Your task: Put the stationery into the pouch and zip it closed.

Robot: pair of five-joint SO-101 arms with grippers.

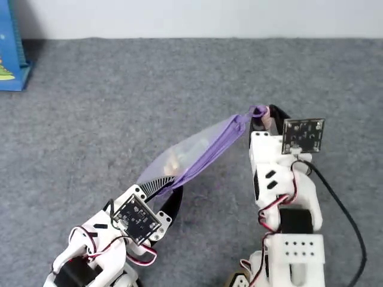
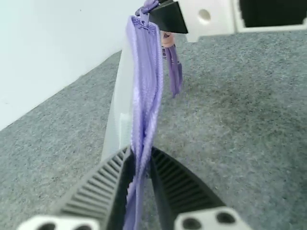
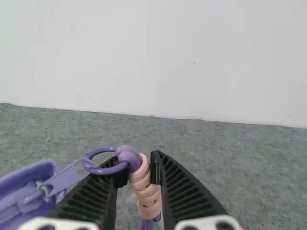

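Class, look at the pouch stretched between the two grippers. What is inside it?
Through the clear side of the pouch, a small tan shape shows, too blurred to name. The purple zipper band and the left gripper cover the rest.

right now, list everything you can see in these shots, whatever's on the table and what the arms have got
pouch: 1, translucent with a purple zipper edge, strung between the two grippers
stationery: count cannot be told, tan shapes seen faintly through the pouch
zipper pull ring: 1, purple, at the pouch's far end
beaded charm: 1, pink, hanging from the ring
tassel: 1, purple, hanging below the charm
box: 1, blue, at the far left edge of the table
table cover: 1, grey, under everything
left gripper: 1, grey ribbed fingers shut on the pouch's zipper edge
right gripper: 1, black fingers shut on the beaded charm
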